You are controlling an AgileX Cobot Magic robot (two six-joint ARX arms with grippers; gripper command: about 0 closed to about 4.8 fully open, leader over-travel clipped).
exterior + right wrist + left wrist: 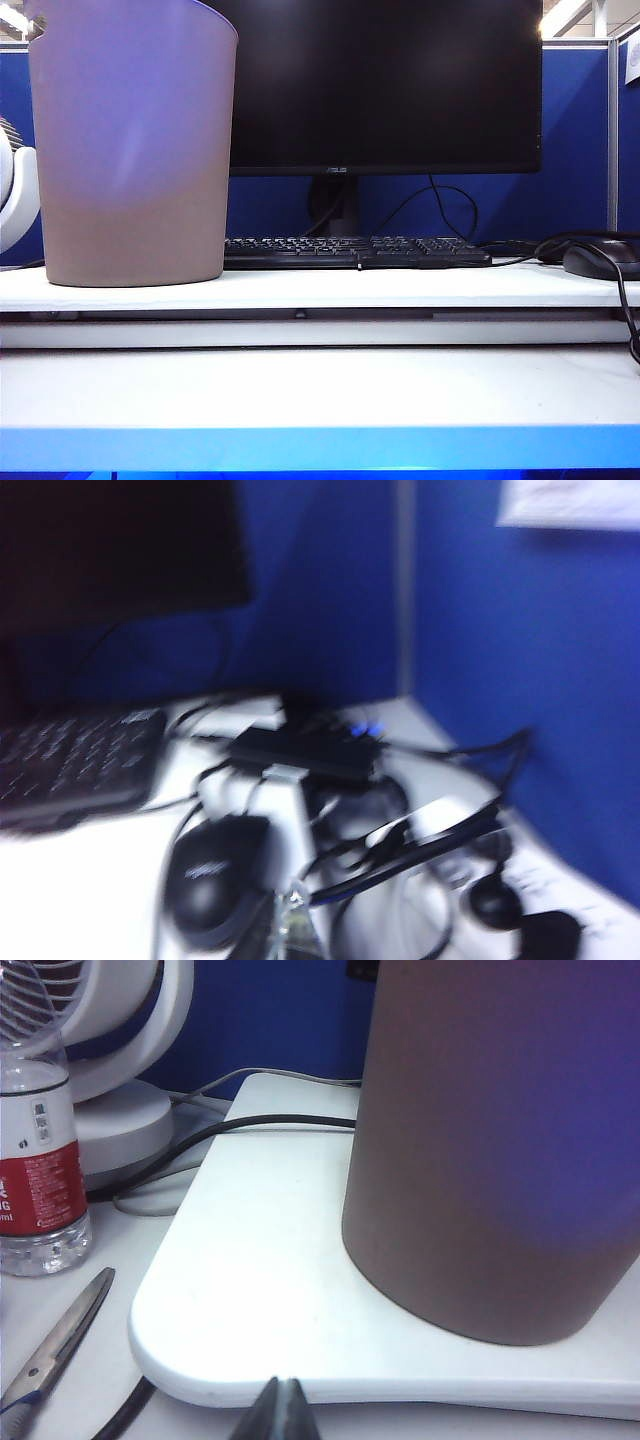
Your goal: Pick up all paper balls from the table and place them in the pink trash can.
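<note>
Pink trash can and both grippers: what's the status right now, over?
Left gripper shut, empty, low before pink trash can. Right gripper shut, empty, by black mouse. No paper balls visible on table. Nothing blocking.

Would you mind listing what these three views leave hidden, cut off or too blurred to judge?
- Inside of the pink trash can: hidden by its own wall in the exterior view and the left wrist view; its rim is cut off by the frame edge.
- Paper balls: none visible in any view.
- Right gripper: blurred at the frame edge, above a mouse and tangled cables.
- Left gripper: only its shut tips show.
- Scissors: handles cut off.
</note>
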